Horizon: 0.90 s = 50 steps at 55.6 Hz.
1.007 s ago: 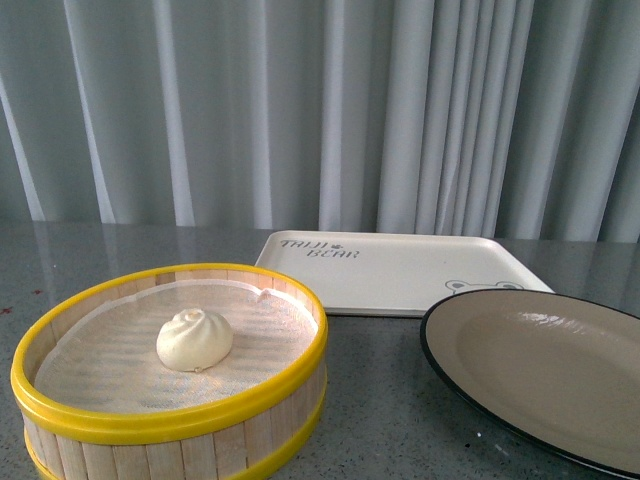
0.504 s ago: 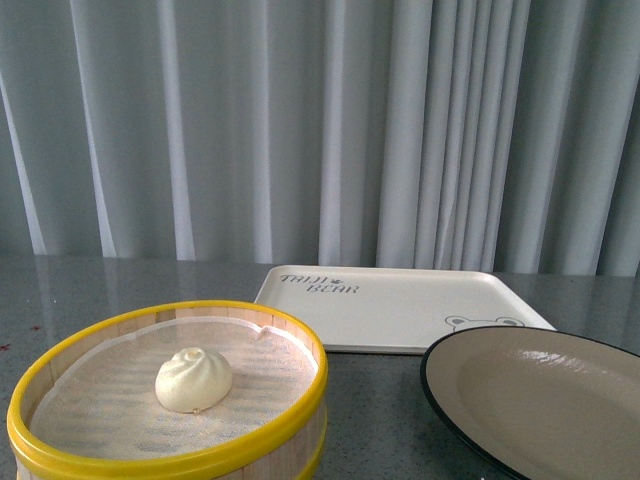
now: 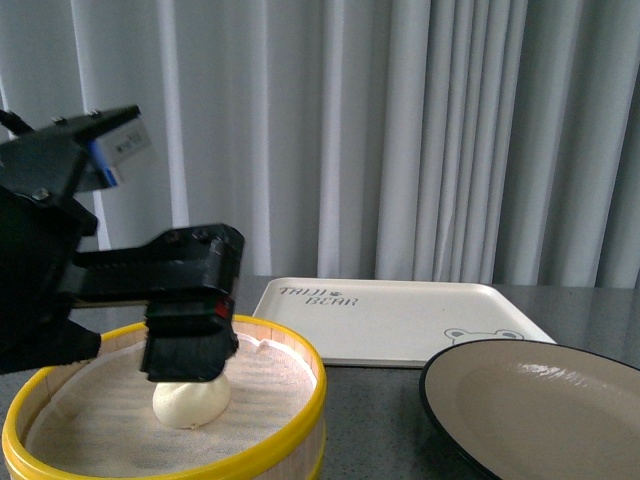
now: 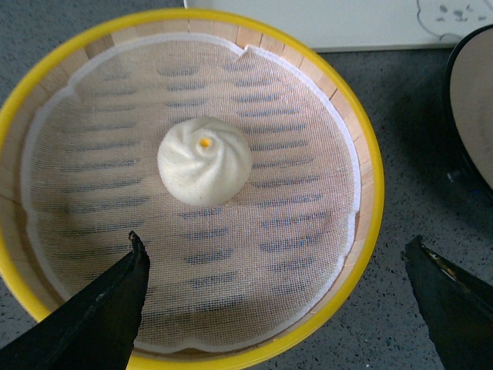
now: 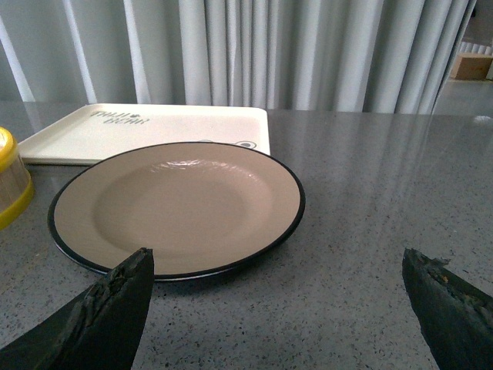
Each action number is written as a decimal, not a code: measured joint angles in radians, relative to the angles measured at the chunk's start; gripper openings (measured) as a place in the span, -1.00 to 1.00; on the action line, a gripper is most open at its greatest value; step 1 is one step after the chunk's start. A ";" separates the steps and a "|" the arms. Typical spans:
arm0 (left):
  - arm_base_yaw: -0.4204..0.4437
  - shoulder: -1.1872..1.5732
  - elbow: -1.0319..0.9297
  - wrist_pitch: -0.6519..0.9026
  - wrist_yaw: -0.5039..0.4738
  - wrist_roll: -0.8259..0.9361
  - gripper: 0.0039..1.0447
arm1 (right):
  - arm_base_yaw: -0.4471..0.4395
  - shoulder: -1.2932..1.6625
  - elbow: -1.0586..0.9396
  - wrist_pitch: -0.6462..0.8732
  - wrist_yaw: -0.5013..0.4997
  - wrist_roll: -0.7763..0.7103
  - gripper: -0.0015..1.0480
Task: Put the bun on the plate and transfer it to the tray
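Observation:
The cream-white bun [image 3: 190,402] sits in the middle of a yellow-rimmed steamer basket [image 3: 300,400], on its white cloth. My left gripper [image 3: 188,362] hangs just above the bun and hides its top. In the left wrist view the bun [image 4: 204,160] lies ahead of the open, empty left gripper [image 4: 275,243]. The beige plate [image 3: 540,400] with a black rim stands empty at the right. The cream tray [image 3: 400,315] with bear lettering lies behind it. My right gripper [image 5: 275,254] is open and empty, just short of the plate [image 5: 177,204].
The steamer basket's rim [image 4: 362,146] stands between the bun and the plate [image 4: 474,100]. The tray [image 5: 154,123] touches or nearly touches the plate's far side. The basket's edge [image 5: 11,185] shows in the right wrist view. Grey speckled tabletop [image 5: 370,193]; curtains behind.
My left arm has come into the front view and now hangs over the bun. The basket, tray and plate sit lower in the picture than before.

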 joint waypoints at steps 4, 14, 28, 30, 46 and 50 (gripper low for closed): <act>-0.024 0.054 0.033 -0.001 -0.029 -0.018 0.88 | 0.000 0.000 0.000 0.000 0.000 0.000 0.83; -0.054 0.162 0.110 0.013 -0.077 -0.045 0.88 | 0.000 0.000 0.000 0.000 0.000 0.000 0.83; -0.048 0.256 0.151 0.055 -0.086 -0.041 0.88 | 0.000 0.000 0.000 0.000 0.000 0.000 0.83; -0.045 0.267 0.156 0.065 -0.090 -0.035 0.88 | 0.000 0.000 0.000 0.000 0.000 0.000 0.83; -0.010 0.303 0.185 0.113 -0.146 0.056 0.88 | 0.000 0.000 0.000 0.000 0.000 0.000 0.83; 0.001 0.307 0.190 0.113 -0.146 0.066 0.88 | 0.000 0.000 0.000 0.000 0.000 0.000 0.83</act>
